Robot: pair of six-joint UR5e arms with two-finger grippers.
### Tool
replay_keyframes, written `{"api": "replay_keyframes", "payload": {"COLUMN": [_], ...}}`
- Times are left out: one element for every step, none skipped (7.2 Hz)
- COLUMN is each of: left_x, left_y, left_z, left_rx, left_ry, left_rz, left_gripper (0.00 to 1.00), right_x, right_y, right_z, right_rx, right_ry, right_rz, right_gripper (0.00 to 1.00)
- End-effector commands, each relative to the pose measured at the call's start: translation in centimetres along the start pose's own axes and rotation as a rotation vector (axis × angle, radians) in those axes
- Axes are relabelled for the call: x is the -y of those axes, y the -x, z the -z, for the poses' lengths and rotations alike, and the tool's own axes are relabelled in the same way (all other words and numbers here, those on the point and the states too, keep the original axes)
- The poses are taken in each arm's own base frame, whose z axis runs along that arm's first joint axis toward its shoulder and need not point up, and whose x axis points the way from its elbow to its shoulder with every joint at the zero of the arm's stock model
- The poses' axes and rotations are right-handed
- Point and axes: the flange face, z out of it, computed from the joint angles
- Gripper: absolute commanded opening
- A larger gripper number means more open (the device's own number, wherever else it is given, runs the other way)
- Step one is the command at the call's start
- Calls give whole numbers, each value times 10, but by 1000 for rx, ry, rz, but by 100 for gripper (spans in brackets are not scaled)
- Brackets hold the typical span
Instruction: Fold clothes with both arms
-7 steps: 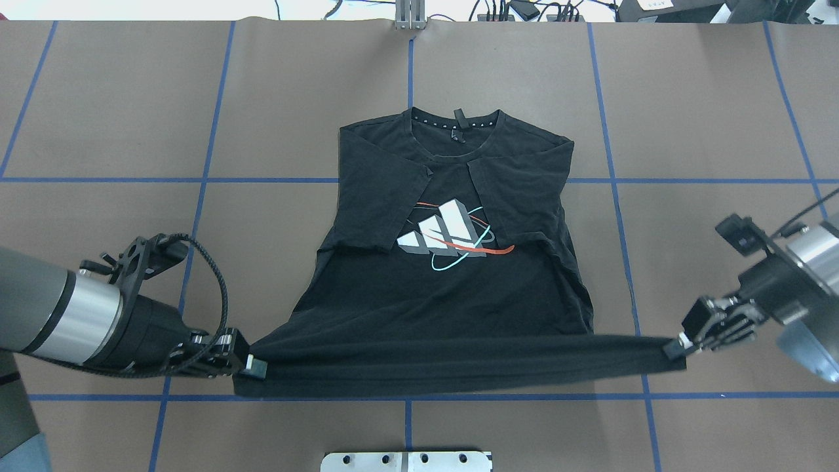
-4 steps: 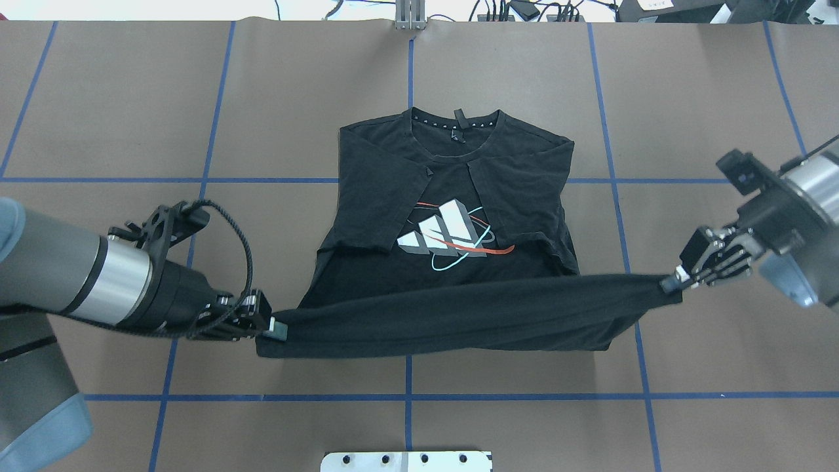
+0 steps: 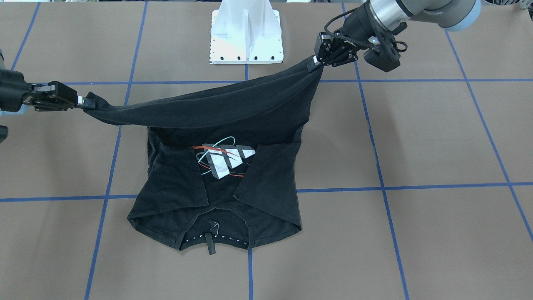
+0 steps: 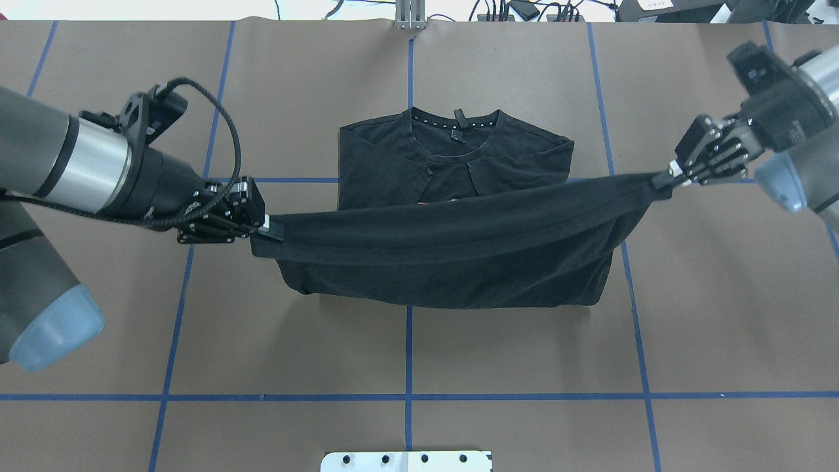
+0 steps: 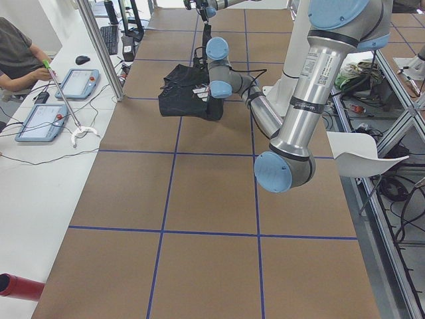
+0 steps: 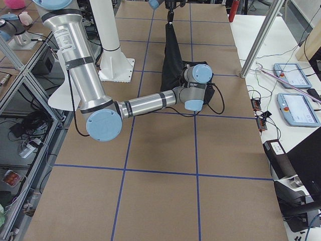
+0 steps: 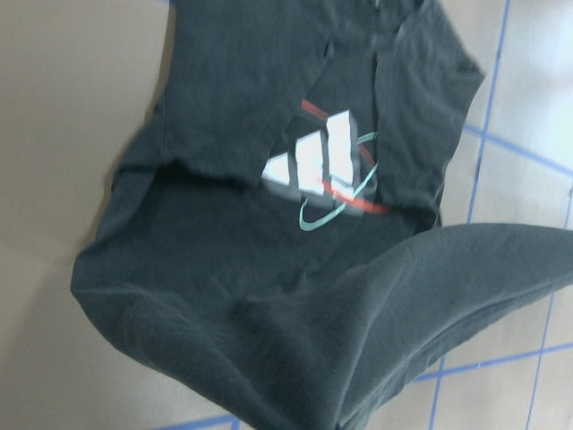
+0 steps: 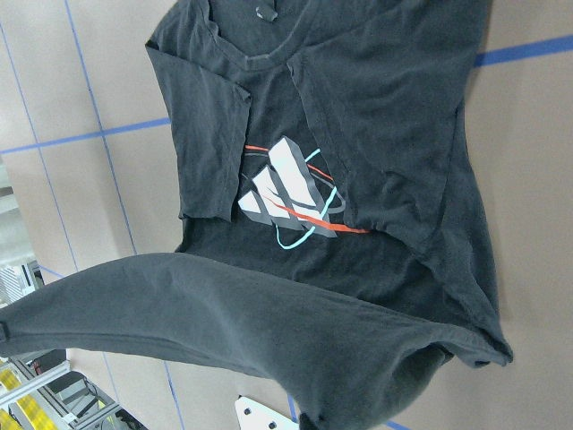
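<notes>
The black T-shirt (image 4: 452,242) lies on the bench (image 4: 524,367) with its collar end flat and its sleeves folded inward. The left pincer (image 4: 265,231) is clamped on 1 hem corner, the right pincer (image 4: 670,176) on the other. The hem hangs stretched between the 2 pincers, raised above the chest graphic (image 3: 222,160).

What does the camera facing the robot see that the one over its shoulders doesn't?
Only the front-facing view shows the whole grey-white bars graphic with orange and teal ellipses; overhead, the lifted hem hides nearly all of it. Only the overhead view shows the dark cables and plugs at the table's far edge. Both show the black short-sleeved T-shirt, its hem stretched in the air between the left arm's fingers and the right arm's fingers, each closed on a corner.
</notes>
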Motion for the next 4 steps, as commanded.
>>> {"api": "replay_keyframes", "payload": {"left_x": [43,59,67,70], "left_y": [-9,-9,-5,-2], "left_z": [-37,-52,-57,-59], "left_rx": [35,54,65,69], "left_ry": [-12,-31,-63,-74], "left_rz": [36,54,62,65], "left_gripper": [0,0,0,0], "right_x": [37,46,60,71], "right_y": [9,3,-4,-8], "right_z": [20,24,14,-6], "right_rx": [-2,-4,-12,-23], "right_ry": [-50,-66,-102,-120], "right_rz": [-25,-34,-56,-73], "right_gripper": [0,0,0,0]}}
